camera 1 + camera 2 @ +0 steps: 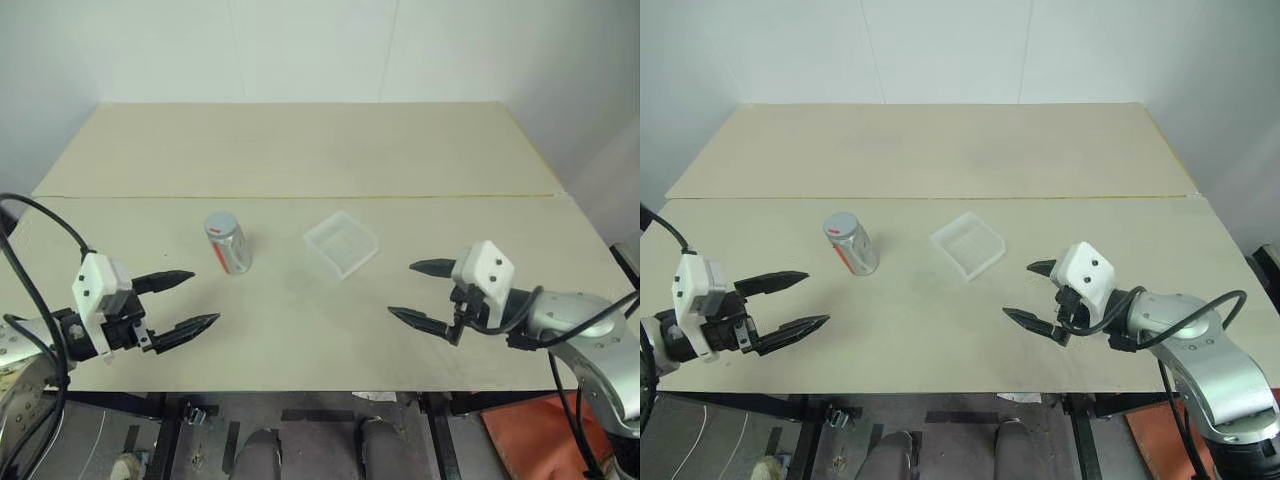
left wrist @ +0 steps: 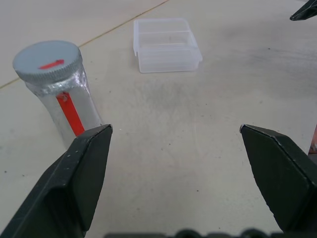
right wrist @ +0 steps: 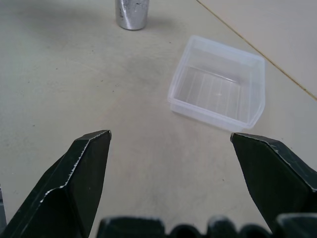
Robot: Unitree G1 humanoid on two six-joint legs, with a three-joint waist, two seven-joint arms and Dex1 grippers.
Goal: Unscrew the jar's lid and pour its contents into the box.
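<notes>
The silvery jar (image 1: 229, 245) with a red-and-white label stands upright on the table, left of the middle, its grey lid (image 2: 47, 58) with a red mark screwed on top. Its contents are hidden inside. The clear plastic box (image 1: 341, 242) lies empty just right of the jar. My left gripper (image 1: 186, 300) hovers open near the front left, pointing toward the jar and apart from it. My right gripper (image 1: 423, 292) hovers open at the front right, aimed toward the box, with nothing between its fingers.
The pale table (image 1: 300, 150) stretches far back behind the jar and box, with a seam line (image 1: 400, 197) running across it. Its front edge lies just below both grippers. White walls stand beyond the far edge.
</notes>
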